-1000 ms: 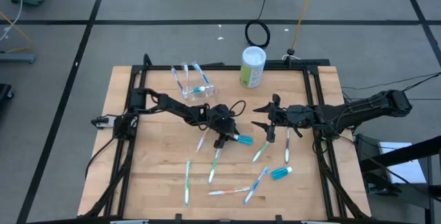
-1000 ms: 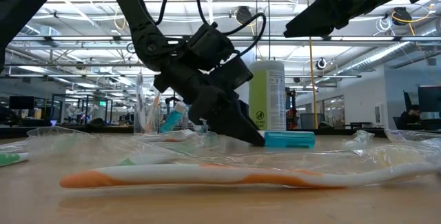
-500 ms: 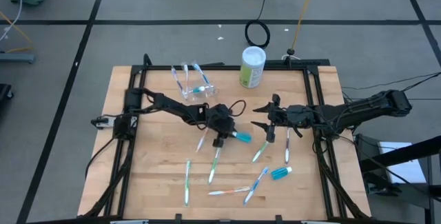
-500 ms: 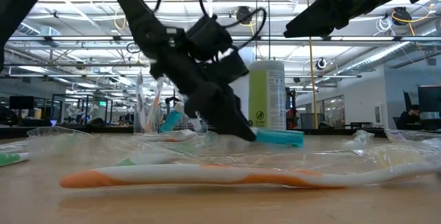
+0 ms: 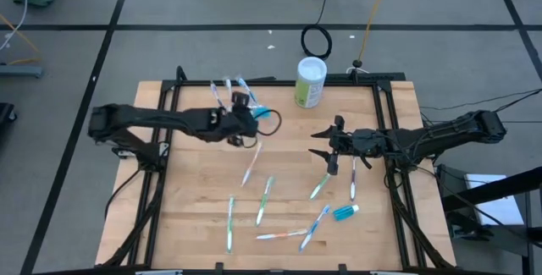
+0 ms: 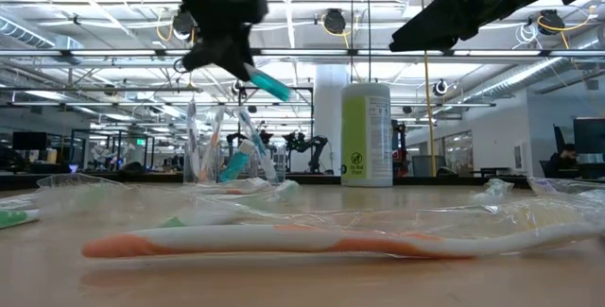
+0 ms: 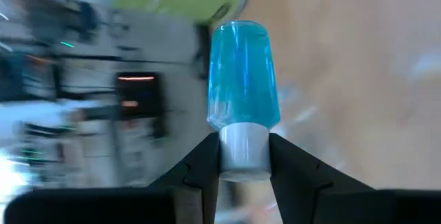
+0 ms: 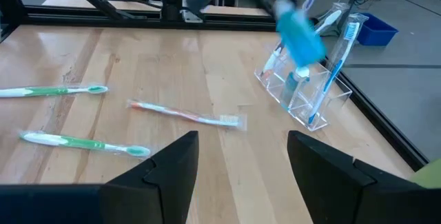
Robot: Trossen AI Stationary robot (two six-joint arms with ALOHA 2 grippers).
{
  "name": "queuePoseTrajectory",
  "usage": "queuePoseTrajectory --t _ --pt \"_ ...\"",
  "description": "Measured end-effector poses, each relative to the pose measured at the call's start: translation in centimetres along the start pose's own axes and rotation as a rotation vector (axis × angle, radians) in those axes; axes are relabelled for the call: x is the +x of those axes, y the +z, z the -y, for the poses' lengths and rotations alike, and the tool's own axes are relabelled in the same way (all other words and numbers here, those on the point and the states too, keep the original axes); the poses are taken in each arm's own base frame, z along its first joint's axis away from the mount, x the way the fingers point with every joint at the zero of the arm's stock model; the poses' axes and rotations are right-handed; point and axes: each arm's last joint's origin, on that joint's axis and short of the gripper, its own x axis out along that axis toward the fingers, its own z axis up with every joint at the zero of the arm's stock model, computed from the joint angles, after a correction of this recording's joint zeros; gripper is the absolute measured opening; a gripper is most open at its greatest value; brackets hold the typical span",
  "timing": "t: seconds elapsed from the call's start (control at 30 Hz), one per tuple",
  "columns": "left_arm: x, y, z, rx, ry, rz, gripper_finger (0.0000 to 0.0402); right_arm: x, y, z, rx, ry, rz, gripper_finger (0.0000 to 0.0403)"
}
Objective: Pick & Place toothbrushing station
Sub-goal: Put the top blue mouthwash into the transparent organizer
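The left gripper (image 5: pixel 251 112) hangs in the air over the far-left part of the table (image 5: pixel 195 207), its fingers (image 7: pixel 207 165) pinching the white cap of a blue toothpaste tube (image 7: pixel 243 72); the tube's long axis runs straight out from the jaws, body pointing away from the wrist, right at the clear holder (image 5: pixel 242 110), which stands near the far edge with toothbrushes upright in it. Bare wood lies open around the table's middle and along its left side, while loose toothbrushes (image 5: pixel 263 201) scatter toward the near edge, with a second tube (image 5: pixel 344 212) near the right edge. The white-and-green canister (image 5: pixel 310 81) stands at the far edge. The right gripper (image 5: pixel 322 143) waits right of centre, fingers spread, holding nothing.
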Motion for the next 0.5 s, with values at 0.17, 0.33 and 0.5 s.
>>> queuePoseTrajectory --t 0.17,0.33,0.5 --pt "0.2 -2.1 -1.6 0.235 0.071 -0.157 0.0108 0.0 0.0 0.0 0.000 0.001 0.000 0.0215" --pt "2.4 -3.9 -1.8 0.484 -0.034 -0.284 0.0097 0.0 0.0 0.0 0.000 0.002 0.000 0.0215" --pt "4.4 -4.3 -1.6 0.682 -0.095 -0.349 0.0105 0.0 0.0 0.0 -0.004 0.002 0.000 0.0215"
